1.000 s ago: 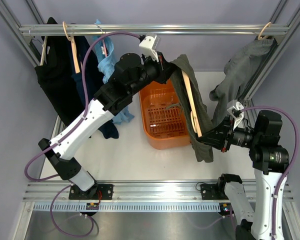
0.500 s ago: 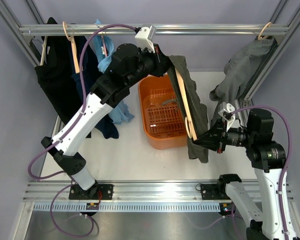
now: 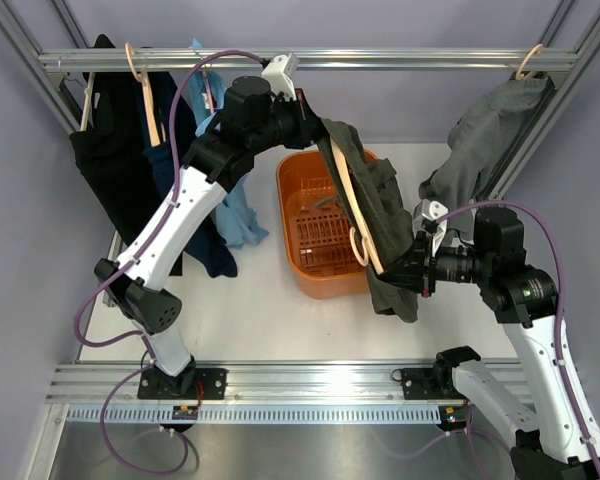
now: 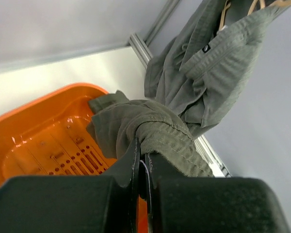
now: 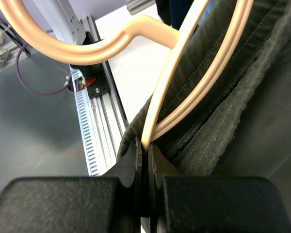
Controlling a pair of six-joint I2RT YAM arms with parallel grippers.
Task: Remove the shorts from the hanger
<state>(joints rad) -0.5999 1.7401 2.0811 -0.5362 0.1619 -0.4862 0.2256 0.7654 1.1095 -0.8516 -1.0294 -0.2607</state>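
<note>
Item one: dark olive-green soft fabric shorts, draped on a pale beige wooden clothes hanger and held in the air between the two arms, over the right side of the orange perforated plastic basket; you will find the cloth limp, matte and bunched in heavy folds, with a ribbed elastic waistband. Item two: the hanger itself, smooth and rounded, with long curved arms and a matching hook; it tilts from upper left down to lower right, off the aluminium rail. Left gripper: fingers pressed together on a fold of the waistband at the hanger's upper end; placed, I judge, to drag the fabric along and off the arm. Right gripper: fingers pinching the cloth at the hanger's lower end close to the hook, shorts fabric bunched against them; this hold reads as your anchor, fixing the cloth while the hanger is worked out. Basket: rigid, glossy, slotted floor; probably set beneath to receive the shorts. Lighter grey garment: hangs apart at the right; not part of your task.
</note>
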